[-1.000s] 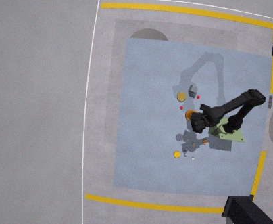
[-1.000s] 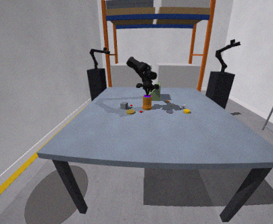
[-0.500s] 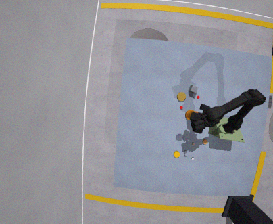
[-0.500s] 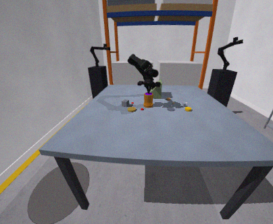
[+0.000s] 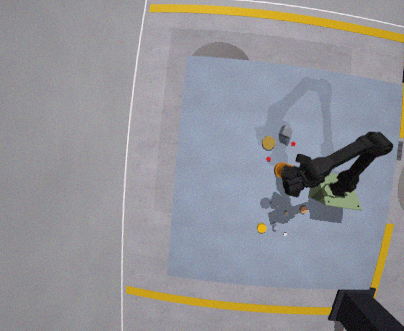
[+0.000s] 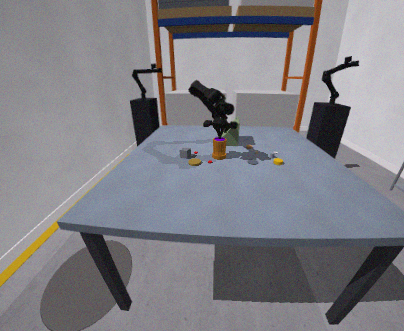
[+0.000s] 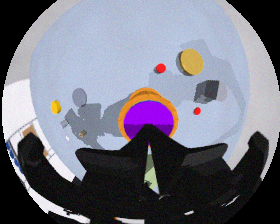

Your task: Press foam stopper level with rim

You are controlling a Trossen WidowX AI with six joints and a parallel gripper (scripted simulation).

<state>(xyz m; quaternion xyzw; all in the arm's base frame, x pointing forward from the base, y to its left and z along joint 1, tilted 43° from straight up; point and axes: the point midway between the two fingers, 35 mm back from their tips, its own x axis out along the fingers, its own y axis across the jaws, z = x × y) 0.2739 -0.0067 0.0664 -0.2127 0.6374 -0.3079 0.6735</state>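
Observation:
An orange jar stands upright near the middle of the blue-grey table, also seen from above. A purple foam stopper fills its mouth; its top shows as a thin purple band at the rim. My gripper is shut with nothing between the fingers. Its closed fingertips point straight down onto the stopper's near side. In the side view the gripper sits right on top of the jar. How deep the foam sits I cannot tell.
A tan disc, a grey cube and two small red dots lie beyond the jar. A yellow disc, a small brown piece and a green wedge lie on the other side.

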